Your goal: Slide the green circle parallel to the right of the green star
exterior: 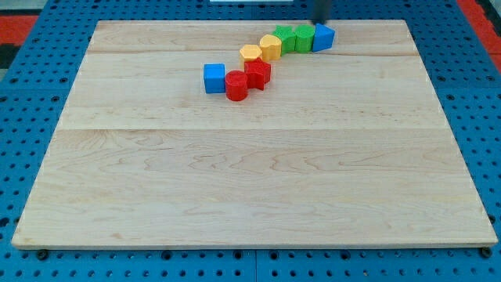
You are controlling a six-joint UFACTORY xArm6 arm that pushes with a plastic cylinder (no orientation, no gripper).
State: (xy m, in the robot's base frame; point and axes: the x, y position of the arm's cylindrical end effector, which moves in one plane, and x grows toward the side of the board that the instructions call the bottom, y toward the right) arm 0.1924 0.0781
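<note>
Pale wood makes up the table top [250, 180], which is framed on all sides by a blue pegboard surface [31, 117]. Eight small blocks are gathered in the far part of the board, strung in a loose diagonal chain from the middle toward the far right.

At the far-right end of the chain a blue block [323, 37] is seen, its shape not clearly made out. Touching it on the left are two green blocks side by side: one [304, 37] next to the blue block and the other [284, 38] just left of that. The one next to the blue block is the green circle and the other the green star. Further left, and a little nearer, a yellow block [271, 47] is pressed against the green pair, and a second yellow block [250, 53] sits just beside it. Nearer still, a red block [257, 74] and a red cylinder [236, 85] are set touching each other, with a blue cube [214, 78] just left of the cylinder.

The dark rod is visible only as a blurred stub at the far edge, and my tip [322, 21] is found just beyond the blue block, at the far-right end of the row. Nothing is grasped, since the rod has no jaws; whether the tip touches the blue block cannot be told.
</note>
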